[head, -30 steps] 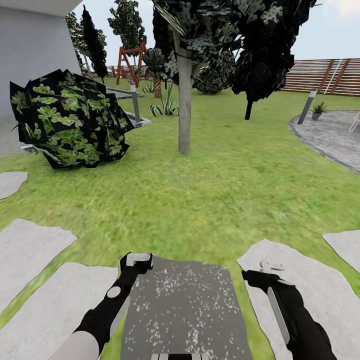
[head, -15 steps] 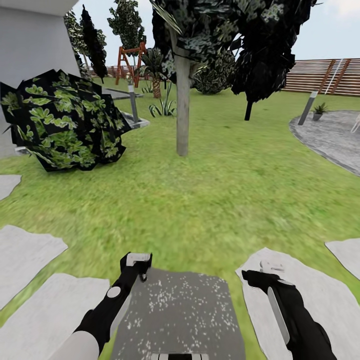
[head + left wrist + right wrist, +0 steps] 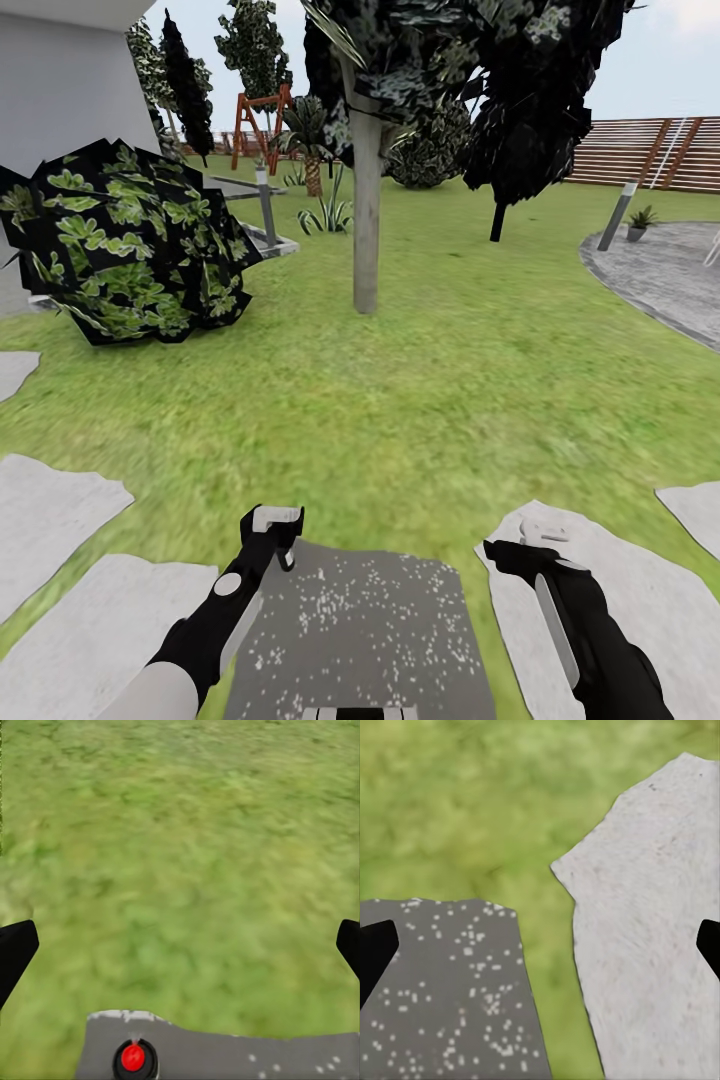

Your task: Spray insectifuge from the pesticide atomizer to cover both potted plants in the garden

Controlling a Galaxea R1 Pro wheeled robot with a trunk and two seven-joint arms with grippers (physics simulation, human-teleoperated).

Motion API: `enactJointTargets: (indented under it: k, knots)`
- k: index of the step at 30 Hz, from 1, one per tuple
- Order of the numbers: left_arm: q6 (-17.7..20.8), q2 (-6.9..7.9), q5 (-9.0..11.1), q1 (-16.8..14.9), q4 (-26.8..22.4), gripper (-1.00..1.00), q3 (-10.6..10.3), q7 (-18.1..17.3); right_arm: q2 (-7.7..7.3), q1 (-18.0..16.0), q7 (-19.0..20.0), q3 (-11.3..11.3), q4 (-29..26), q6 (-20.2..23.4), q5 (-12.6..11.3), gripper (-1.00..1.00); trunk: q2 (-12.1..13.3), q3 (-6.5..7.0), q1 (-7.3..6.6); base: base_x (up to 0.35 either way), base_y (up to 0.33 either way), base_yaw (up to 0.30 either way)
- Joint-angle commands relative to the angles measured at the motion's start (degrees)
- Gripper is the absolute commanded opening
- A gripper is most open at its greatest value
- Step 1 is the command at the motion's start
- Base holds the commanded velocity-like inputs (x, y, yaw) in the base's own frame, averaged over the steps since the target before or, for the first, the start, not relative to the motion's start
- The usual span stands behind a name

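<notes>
I am on the garden lawn (image 3: 430, 380), and the pesticide atomizer is partly in view by my left gripper. One small potted plant (image 3: 637, 222) in a grey pot stands far off at the right, at the edge of the mottled grey patio (image 3: 665, 275). My left gripper (image 3: 275, 520) hangs low in front of my base, open and empty. In the left wrist view its dark fingers (image 3: 15, 952) sit wide apart over grass. My right gripper (image 3: 543, 533) is open and empty too. In the right wrist view its fingertips (image 3: 709, 945) frame a pale stepping stone (image 3: 652, 937).
A grey tree trunk (image 3: 367, 210) rises straight ahead, with a big leafy bush (image 3: 130, 240) at the left beside the house wall (image 3: 60, 100). Pale stepping stones (image 3: 60, 520) flank a speckled slab (image 3: 360, 620). A slatted fence (image 3: 640, 150) and a grey post (image 3: 614, 215) stand at the right.
The whole view has slid a little forward over the lawn, so the camera moved. Both arms keep the same pose and both grippers stay open.
</notes>
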Motion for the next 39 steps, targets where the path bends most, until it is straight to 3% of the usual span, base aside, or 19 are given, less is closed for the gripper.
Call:
enactJointTargets:
  k: [1, 9, 29, 35, 39]
  knots:
    - [-0.2, 0.00, 0.0, 0.0, 0.0, 1.00, 0.0, 0.0, -0.01, 0.0, 0.0, 0.0, -0.1, 0.3, 0.0, 1.00, 0.0, -0.04, -0.01, 0.000, 0.017, 0.000]
    - [-0.2, 0.00, 0.0, 0.0, 0.0, 1.00, 0.0, 0.0, -0.01, 0.0, 0.0, 0.0, -0.1, 0.3, 0.0, 1.00, 0.0, -0.04, -0.01, 0.000, 0.003, 0.000]
    - [-0.3, 0.27, 0.0, 0.0, 0.0, 1.00, 0.1, 0.1, -0.01, 0.0, 0.0, 0.0, 0.0, 0.3, 0.0, 1.00, -0.3, -5.99, 0.50, 0.000, 0.000, 0.000]
    - [-0.3, 0.38, 0.1, 0.0, 0.0, 1.00, 0.1, 0.1, -0.01, 0.0, 0.0, 0.0, 0.0, 0.3, 0.0, 1.00, -0.3, -6.32, 0.50, 0.000, 0.000, 0.000]
    - [-0.3, 0.43, 0.1, 0.0, 0.0, 1.00, 0.1, 0.1, -0.01, 0.0, 0.0, 0.0, 0.0, 0.3, 0.0, 1.00, -0.3, -7.28, 0.61, 0.000, 0.000, 0.000]
